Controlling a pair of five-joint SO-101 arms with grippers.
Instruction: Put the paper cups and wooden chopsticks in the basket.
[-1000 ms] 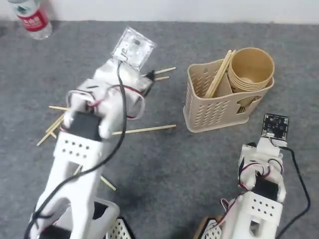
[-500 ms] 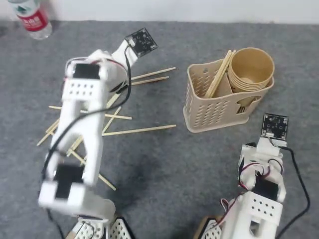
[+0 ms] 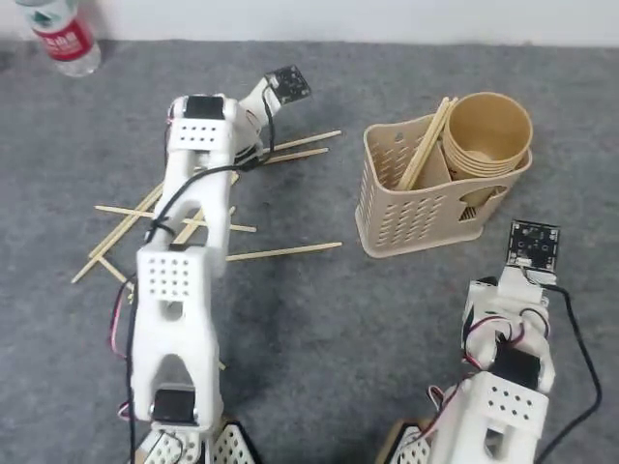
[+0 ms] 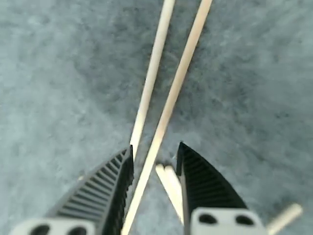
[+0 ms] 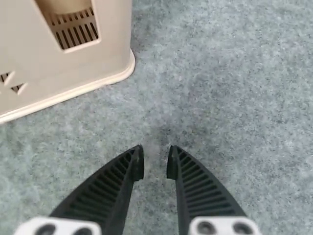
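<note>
Grey felt worktop (image 3: 387, 319): left arm out over loose wooden chopsticks (image 3: 280, 251).
Left jaws spread, straddling one flat chopstick (image 4: 165, 120) without pinching it. Right jaws narrowly parted, holding nothing, low beside the basket (image 3: 411, 217), which holds stacked paper cups (image 3: 488, 130) and leaning chopsticks (image 3: 426, 145).

The left arm has stretched forward and low, bringing its gripper (image 4: 155, 147) down over the far chopsticks (image 4: 168, 105).
</note>
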